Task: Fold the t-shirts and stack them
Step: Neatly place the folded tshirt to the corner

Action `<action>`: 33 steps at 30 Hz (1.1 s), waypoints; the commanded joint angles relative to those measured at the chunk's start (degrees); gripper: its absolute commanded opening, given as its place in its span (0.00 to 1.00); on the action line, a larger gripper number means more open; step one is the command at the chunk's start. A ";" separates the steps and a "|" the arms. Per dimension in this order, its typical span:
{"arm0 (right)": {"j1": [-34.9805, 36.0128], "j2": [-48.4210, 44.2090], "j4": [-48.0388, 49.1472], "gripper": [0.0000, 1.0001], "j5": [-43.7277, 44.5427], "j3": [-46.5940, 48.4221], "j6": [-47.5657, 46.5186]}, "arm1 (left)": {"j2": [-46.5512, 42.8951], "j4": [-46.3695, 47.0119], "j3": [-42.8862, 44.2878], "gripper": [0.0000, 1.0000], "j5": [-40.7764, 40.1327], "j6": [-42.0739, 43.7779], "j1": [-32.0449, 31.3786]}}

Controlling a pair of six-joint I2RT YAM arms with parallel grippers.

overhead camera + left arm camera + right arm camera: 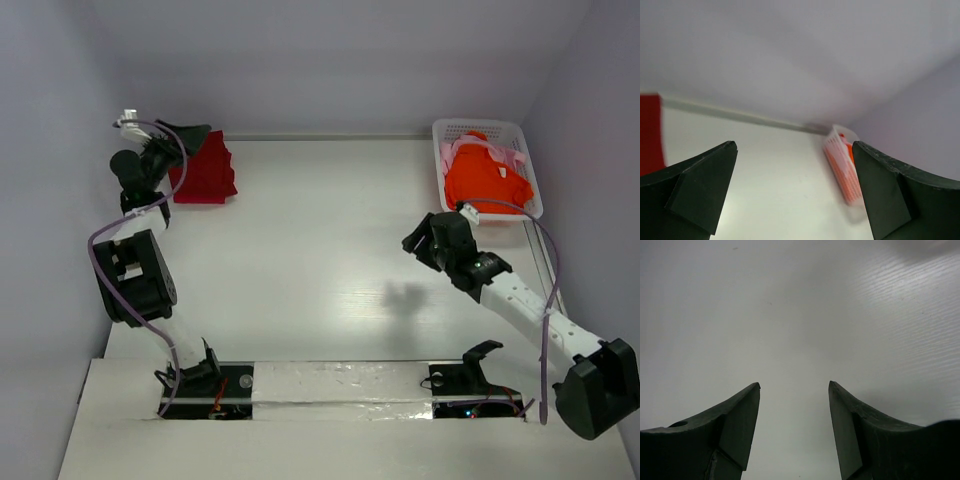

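Cloth sits in two places on the bench (320, 240). At the far left corner lies a folded dark red t-shirt (205, 172), flat on the surface, its right edge stepped in layers; whether more than one shirt makes up that pile I cannot tell. At the far right corner stands a white lattice basket (522, 132), and in it a bright orange t-shirt (486, 182) lies bunched, with a pale pink t-shirt (478, 148) crumpled at its far side, against the basket's back wall.

The left pincer (195, 133) hangs at the far left corner, just beside the red pile's far edge, spread as wide as it goes with nothing between its fingers; its wrist camera looks across the bench toward the basket, the red cloth only a strip at the frame's left edge. The right pincer (420, 232) hovers over bare bench on the right side, near the basket's front end but apart from it, partly spread and holding nothing.
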 commanded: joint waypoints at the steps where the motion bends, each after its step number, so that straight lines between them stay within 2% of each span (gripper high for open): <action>1: 0.37 -2.35 -3.02 0.63 5.05 8.04 -3.06 | -1.09 10.55 -4.47 0.99 5.84 -7.97 -3.37; 3: 0.37 -3.67 -5.66 0.63 7.15 10.42 -3.59 | -2.40 4.87 -4.66 0.99 4.54 -4.04 -7.13; 7: 0.37 -5.34 -8.82 0.63 10.41 15.69 -5.70 | -7.50 -18.12 -2.73 0.99 -3.80 9.14 -12.95; 9: 0.37 -6.30 -11.11 0.63 12.78 18.42 -7.10 | -10.66 -22.40 -2.02 0.99 -8.47 13.36 -13.58; 12: 0.37 -7.62 -13.74 0.65 16.90 21.23 -10.08 | -13.04 -30.11 0.43 0.99 -8.74 15.65 -14.71; 20: 0.37 -3.51 -19.46 0.66 28.08 32.04 -16.06 | -20.42 -41.12 -1.40 0.99 -21.99 21.64 -20.24; 27: 0.37 -3.05 -21.58 0.67 30.90 34.60 -16.69 | -24.29 -44.30 -3.07 0.99 -24.82 23.84 -22.89; 30: 0.37 -5.42 -19.47 0.81 27.32 33.29 -18.70 | -26.40 -45.00 -3.77 0.99 -26.50 24.02 -23.51; 31: 0.37 -5.95 -18.77 0.93 26.34 33.02 -19.23 | -26.75 -44.91 -3.86 0.99 -26.58 23.67 -23.51; 33: 0.37 -6.74 -18.50 0.95 24.67 32.93 -19.41 | -27.54 -45.26 -3.95 0.99 -26.59 22.88 -23.51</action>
